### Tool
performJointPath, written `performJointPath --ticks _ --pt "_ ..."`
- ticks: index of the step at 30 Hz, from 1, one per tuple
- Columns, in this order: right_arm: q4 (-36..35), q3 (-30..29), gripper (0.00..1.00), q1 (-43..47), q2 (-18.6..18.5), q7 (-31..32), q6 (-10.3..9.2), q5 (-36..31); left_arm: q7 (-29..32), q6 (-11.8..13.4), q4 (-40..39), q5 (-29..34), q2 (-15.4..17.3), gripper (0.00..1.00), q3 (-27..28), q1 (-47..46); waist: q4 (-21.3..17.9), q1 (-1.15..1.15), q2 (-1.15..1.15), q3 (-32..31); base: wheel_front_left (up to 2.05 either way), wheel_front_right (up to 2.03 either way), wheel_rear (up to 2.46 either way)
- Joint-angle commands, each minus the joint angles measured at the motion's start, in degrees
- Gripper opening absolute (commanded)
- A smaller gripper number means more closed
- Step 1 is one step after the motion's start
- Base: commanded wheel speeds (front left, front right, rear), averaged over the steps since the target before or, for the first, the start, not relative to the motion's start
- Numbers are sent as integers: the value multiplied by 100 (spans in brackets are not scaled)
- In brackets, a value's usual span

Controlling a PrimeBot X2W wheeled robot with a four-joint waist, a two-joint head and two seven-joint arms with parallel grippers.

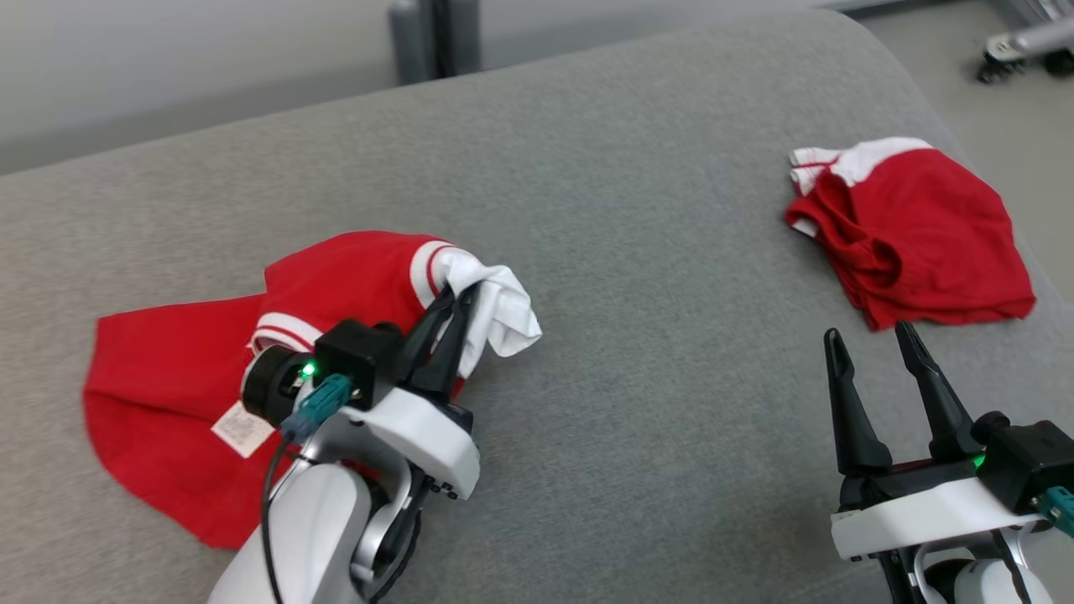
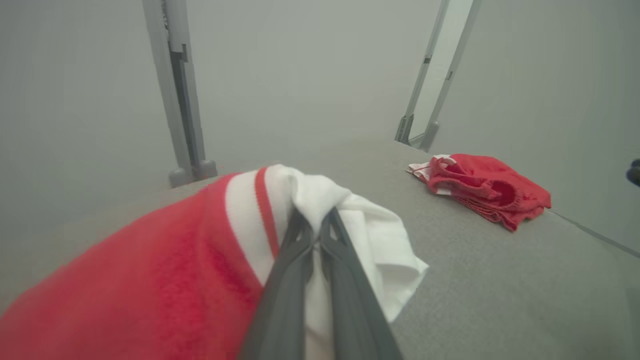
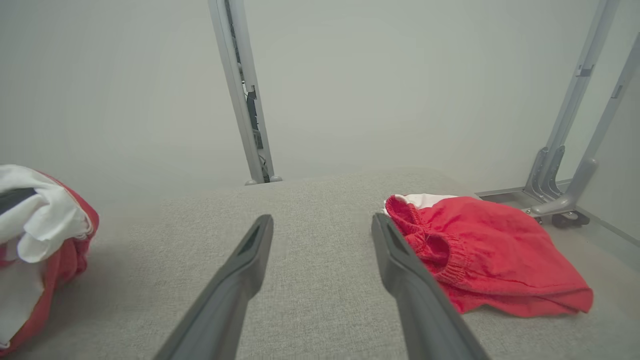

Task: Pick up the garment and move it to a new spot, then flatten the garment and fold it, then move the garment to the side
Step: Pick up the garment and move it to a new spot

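A red garment [image 1: 185, 369] with white striped trim lies crumpled on the left of the grey cushioned surface [image 1: 638, 252]. My left gripper [image 1: 460, 295] is shut on its white sleeve end [image 1: 503, 315], which bunches around the fingertips. From the left wrist, the two fingers pinch the white cloth [image 2: 350, 210] beside the red body [image 2: 150, 280]. My right gripper [image 1: 868, 335] stands open at the lower right, nothing between its fingers, just short of a second folded red garment [image 1: 914, 235]. From the right wrist that folded piece [image 3: 490, 250] lies beside the right finger [image 3: 410, 280].
The grey surface's right edge curves down near the folded red piece, with floor beyond. Metal frame legs [image 3: 245, 100] stand behind the surface, and a wheeled base [image 1: 1019, 50] sits at the far right. A white label [image 1: 242, 429] shows on the held garment.
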Motion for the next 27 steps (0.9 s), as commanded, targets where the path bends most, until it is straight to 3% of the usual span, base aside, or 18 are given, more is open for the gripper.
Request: performJointPath --ticks 1,11,13,21,27 --pt "62 15 100 -104 -13 -83 0 51 -24 -86 229 1 -58 0 -61 -200 -376 0 0 362 0 0 0" --pt "317 57 100 -243 -15 -286 0 144 -167 -443 1618 -150 -414 0 -454 -695 -550 0 0 539 0 0 0" --pt "359 31 100 -245 -15 -305 0 129 -201 -512 1818 -199 -465 100 -540 -755 -498 0 0 523 0 0 0" --pt "381 -130 100 -201 -16 -261 0 -64 -813 -540 1709 -320 -534 100 -635 -656 -90 0 0 196 0 0 0" --pt "263 -255 100 -128 -18 -136 0 -238 -1123 -122 1145 -412 -328 100 -166 -399 344 0 0 -94 0 0 0"
